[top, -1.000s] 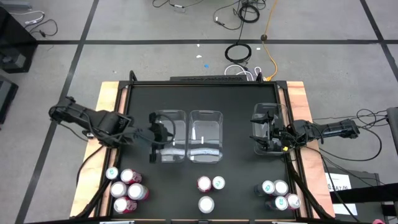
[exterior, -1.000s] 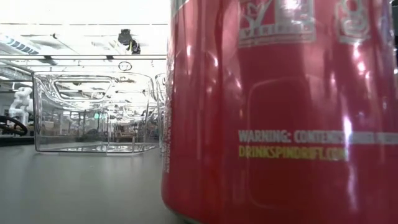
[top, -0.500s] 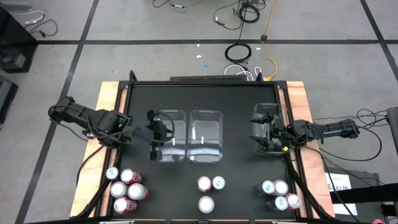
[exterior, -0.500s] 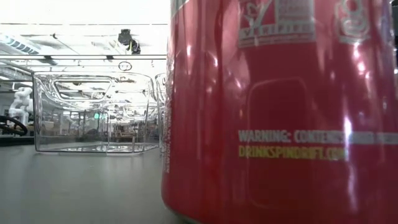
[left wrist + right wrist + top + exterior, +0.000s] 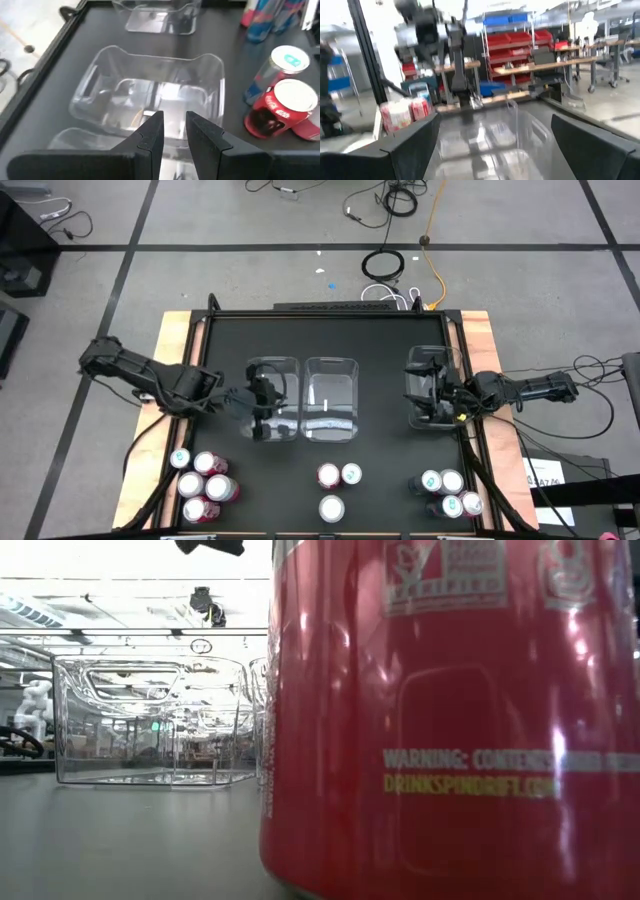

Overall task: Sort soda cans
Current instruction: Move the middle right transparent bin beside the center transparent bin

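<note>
Soda cans stand upright in three groups along the table's near edge: left, middle and right. One red can fills the low view. My left gripper hangs over the left clear bin. Its fingers stand a narrow gap apart with nothing between them. The left wrist view looks across the middle bin to a red can and a white can. My right gripper is wide open at the right bin.
Three clear plastic bins stand in a row across the table's middle; the middle one holds nothing that shows. The black mat is bare behind the bins. Wooden strips edge the table on both sides.
My left gripper has come down over the left bin and shifted a little toward the table's right edge. A dark part of it now shows at the top of the low view. Cans and bins have stayed put.
</note>
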Tool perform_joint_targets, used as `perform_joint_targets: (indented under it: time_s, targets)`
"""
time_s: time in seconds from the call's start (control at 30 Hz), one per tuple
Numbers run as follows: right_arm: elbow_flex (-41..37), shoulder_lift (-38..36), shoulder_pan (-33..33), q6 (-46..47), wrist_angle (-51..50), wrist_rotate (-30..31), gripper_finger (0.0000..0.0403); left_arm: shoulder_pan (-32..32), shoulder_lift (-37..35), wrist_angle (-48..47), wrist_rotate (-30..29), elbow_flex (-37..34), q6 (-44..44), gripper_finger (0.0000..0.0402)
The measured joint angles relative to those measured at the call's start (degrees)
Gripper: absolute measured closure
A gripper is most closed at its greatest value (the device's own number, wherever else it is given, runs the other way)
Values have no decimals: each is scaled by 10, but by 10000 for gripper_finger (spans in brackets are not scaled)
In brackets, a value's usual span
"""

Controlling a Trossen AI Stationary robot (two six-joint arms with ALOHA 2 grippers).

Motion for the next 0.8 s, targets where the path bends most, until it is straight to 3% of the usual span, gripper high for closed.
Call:
perform_joint_targets:
  time_s: [0.3,0.47,0.6,0.8]
  targets:
    - [0,0,0,140,85,-3,25,20,-97,189,76,-172,0,308]
    - [0,0,0,158,93,-1,25,21,-136,198,93,-188,25,308]
    - [9,12,0,188,96,68,25,32,-165,196,94,-188,57,308]
    - [115,139,0,159,-40,106,25,63,-204,146,124,-188,57,308]
